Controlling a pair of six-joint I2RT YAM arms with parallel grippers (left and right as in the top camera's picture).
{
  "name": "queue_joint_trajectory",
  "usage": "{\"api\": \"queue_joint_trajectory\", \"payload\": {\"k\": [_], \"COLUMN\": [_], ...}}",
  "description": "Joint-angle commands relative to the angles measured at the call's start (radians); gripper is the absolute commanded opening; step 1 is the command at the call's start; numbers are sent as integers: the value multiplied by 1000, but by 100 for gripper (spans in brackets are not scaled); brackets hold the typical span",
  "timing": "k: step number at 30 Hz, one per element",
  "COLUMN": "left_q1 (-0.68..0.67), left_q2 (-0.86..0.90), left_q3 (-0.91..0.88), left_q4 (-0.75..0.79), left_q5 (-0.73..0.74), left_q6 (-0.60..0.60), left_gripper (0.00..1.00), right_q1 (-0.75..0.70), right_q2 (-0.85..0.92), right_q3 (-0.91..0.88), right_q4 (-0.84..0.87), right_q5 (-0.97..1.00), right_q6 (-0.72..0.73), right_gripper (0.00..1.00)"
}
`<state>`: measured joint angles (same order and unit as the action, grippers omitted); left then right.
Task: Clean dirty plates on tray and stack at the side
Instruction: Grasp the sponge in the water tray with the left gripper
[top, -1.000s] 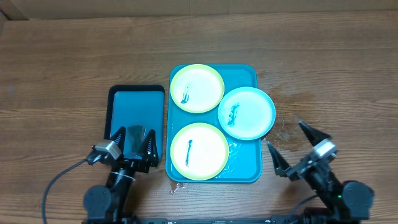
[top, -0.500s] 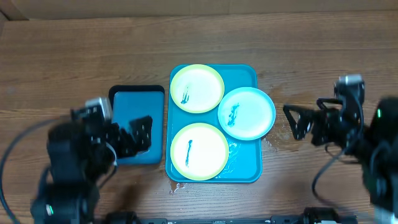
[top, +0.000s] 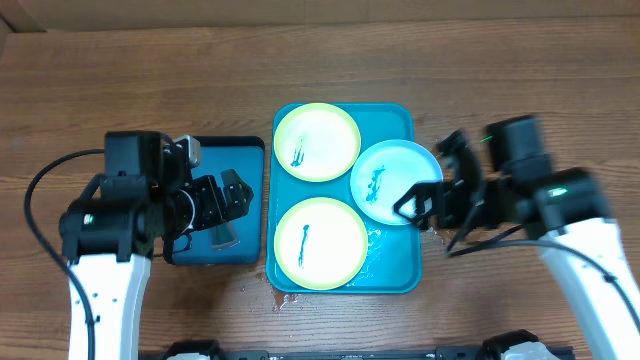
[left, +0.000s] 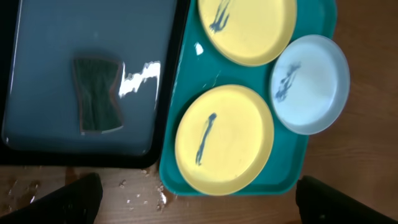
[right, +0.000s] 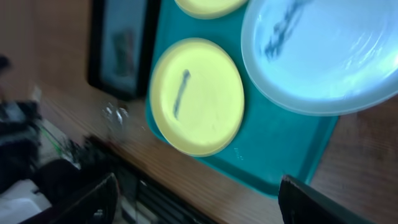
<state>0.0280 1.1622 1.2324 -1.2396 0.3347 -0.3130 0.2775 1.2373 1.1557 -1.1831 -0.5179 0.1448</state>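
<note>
Three smeared plates lie on the teal tray (top: 392, 258): a yellow-green plate (top: 316, 141) at the back, a yellow-green plate (top: 320, 243) at the front, and a white-light blue plate (top: 392, 178) overhanging the right rim. All show in the left wrist view: the back plate (left: 249, 28), the front plate (left: 225, 139), the light blue plate (left: 311, 83), the tray (left: 186, 74). My left gripper (top: 228, 199) is open and empty, raised over the small blue tray. My right gripper (top: 432, 200) is open and empty, by the light blue plate's right edge (right: 323, 56).
A black-rimmed blue tray (top: 200, 165) lies left of the teal tray and holds a dark green sponge (left: 96, 93). Water drops and crumbs (left: 140, 190) lie on the wood near the front edge. Wet spots (top: 470, 160) mark the table right of the tray.
Both arms rose from their rest at the front edge and swung inward. The left gripper now hangs over the small blue tray, the right beside the light blue plate.
</note>
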Motion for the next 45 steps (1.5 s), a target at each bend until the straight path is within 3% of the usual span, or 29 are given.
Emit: {"api": "queue_joint_trajectory", "payload": {"k": [1, 7, 12, 15, 19, 22, 26, 28, 41, 45], "left_q1": [5, 5, 4, 5, 5, 5, 5, 5, 5, 5], "left_q2": [39, 115, 229, 327, 462, 556, 655, 679, 579, 577], "left_q3": [21, -22, -143, -185, -185, -185, -185, -184, 18, 26], "left_q4": [-23, -23, 140, 201, 240, 284, 305, 315, 146, 157], "left_q5": [-66, -378, -349, -348, -349, -349, -342, -343, -365, -417], "left_q6": [48, 17, 8, -27, -77, -77, -77, -77, -50, -50], "left_gripper": [97, 98, 87, 74, 75, 70, 41, 4, 4, 4], "right_q1": [136, 269, 271, 271, 271, 271, 271, 271, 271, 271], "right_q2": [-1, 9, 11, 11, 11, 11, 11, 11, 11, 11], "right_q3": [-129, -254, -253, -253, -253, -253, -253, -253, -253, -253], "right_q4": [96, 290, 337, 336, 330, 333, 333, 333, 337, 336], "right_q5": [247, 327, 327, 327, 327, 327, 327, 327, 335, 335], "right_q6": [211, 331, 331, 331, 331, 331, 331, 331, 331, 331], "right_gripper": [83, 82, 83, 83, 84, 84, 85, 86, 88, 88]}}
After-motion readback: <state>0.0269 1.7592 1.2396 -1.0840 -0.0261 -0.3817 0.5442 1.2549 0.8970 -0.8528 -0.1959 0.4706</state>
